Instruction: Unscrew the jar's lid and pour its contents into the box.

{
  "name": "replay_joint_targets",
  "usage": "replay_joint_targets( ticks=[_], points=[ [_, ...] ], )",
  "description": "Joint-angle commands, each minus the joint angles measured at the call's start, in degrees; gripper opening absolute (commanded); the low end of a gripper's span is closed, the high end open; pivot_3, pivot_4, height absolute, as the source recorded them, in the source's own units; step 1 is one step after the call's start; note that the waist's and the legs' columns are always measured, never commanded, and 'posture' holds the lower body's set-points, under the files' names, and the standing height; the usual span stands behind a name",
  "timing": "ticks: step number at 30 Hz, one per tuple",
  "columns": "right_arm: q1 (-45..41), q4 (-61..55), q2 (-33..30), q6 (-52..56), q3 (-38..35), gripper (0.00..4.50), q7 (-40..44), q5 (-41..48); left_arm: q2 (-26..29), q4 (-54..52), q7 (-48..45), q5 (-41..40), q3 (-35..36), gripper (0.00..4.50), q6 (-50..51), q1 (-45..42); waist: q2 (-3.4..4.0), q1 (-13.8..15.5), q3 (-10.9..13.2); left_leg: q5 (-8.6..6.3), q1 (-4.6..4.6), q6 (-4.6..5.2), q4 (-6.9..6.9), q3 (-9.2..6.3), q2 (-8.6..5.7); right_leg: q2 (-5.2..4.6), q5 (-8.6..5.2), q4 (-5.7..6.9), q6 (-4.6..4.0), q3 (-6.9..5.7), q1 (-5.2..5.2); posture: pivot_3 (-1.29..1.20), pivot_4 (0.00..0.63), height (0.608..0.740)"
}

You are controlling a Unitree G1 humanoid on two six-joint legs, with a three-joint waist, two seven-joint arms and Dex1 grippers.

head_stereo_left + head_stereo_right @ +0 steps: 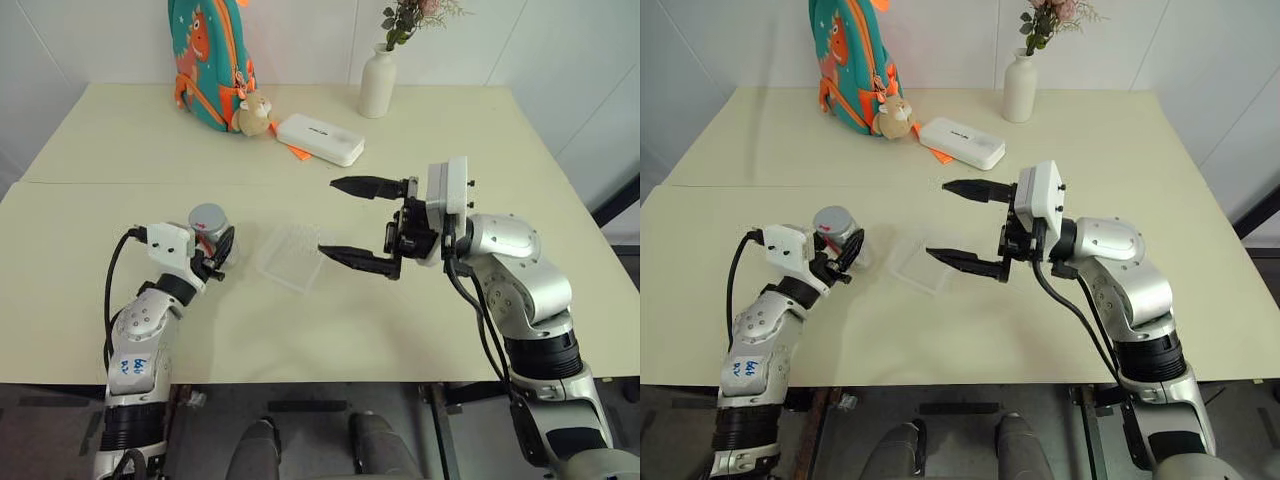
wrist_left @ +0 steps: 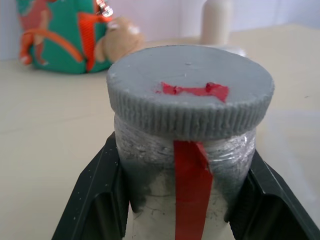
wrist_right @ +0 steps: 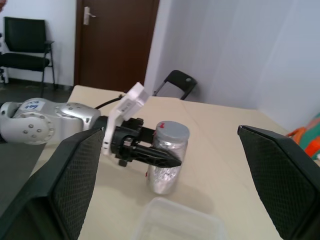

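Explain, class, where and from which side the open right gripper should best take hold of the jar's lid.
Probably by its ribbed rim: the lid is round and flat, sitting level atop the jar, which the left gripper clamps around its body. The right gripper, jaws wide, would likely come level from the right, one finger on each side of the rim.

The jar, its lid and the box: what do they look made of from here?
The jar: apparently clear plastic or glass with a crinkly silvery look and a red tape stripe; which one is unclear. The lid: matte grey, probably plastic, with a ribbed edge for gripping and a red mark on top. The box: thin clear plastic, since the table shows through it.
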Motion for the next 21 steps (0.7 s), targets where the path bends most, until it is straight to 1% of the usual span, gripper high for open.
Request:
replay_joint_targets(
  ticks=[1, 3, 5, 7, 13, 21],
  points=[
    [-4.32, -1.10, 1.80, 9.15, 0.45, 4.50, -7.24, 1.39, 6.45, -6.76, -9.93, -9.69, 2.34, 2.03, 5.83, -1.99, 0.00, -0.13, 0.00, 0.01, -0.01, -0.02, -0.02, 0.00, 0.04, 0.03, -0.01, 0.01, -0.03, 0.00, -0.03, 0.00, 0.150, 0.740],
    [-7.19, -1.29, 3.67, 13.28, 1.90, 4.50, -9.86, 1.24, 10.61, -8.54, -13.73, -13.07, 1.67, 2.03, 10.42, -3.04, 0.00, -0.07, 0.00, 0.01, 0.00, -0.04, -0.14, 0.00, 0.07, 0.04, -0.05, 0.02, -0.11, -0.01, -0.06, 0.00, 0.150, 0.740],
    [-9.44, -1.81, 6.10, 16.50, 1.97, 4.50, -11.45, 3.24, 13.04, -9.54, -15.65, -15.84, 1.10, 2.03, 14.43, -4.46, 0.01, -0.07, 0.00, 0.02, 0.01, -0.05, -0.26, 0.00, 0.10, 0.06, -0.08, 0.00, -0.16, -0.02, -0.11, 0.00, 0.150, 0.740],
    [-11.21, -2.11, 7.94, 18.89, 2.67, 4.50, -12.67, 3.80, 14.34, -10.33, -16.82, -17.10, 0.03, 2.03, 16.86, -6.00, 0.01, -0.07, 0.01, 0.01, 0.00, -0.05, -0.35, -0.01, 0.12, 0.07, -0.10, -0.02, -0.20, -0.04, -0.15, 0.00, 0.150, 0.740],
    [-13.98, -1.02, 10.66, 20.57, 5.86, 4.50, -14.50, 1.29, 14.32, -11.38, -17.87, -16.92, -3.00, 2.03, 19.11, -9.89, 0.01, 0.00, 0.01, 0.01, -0.03, -0.06, -0.62, -0.01, 0.13, 0.08, -0.10, -0.29, -0.19, -0.07, -0.17, 0.00, 0.150, 0.740],
    [-14.11, 0.23, 11.89, 20.24, 7.67, 4.50, -15.05, -0.90, 14.28, -11.74, -19.07, -16.84, -3.71, 2.03, 19.80, -10.96, 0.01, -0.13, 0.01, 0.01, -0.07, -0.06, -0.74, 0.00, 0.22, 0.16, -0.11, -0.36, -0.20, -0.06, -0.26, 0.00, 0.150, 0.740]
  ],
)
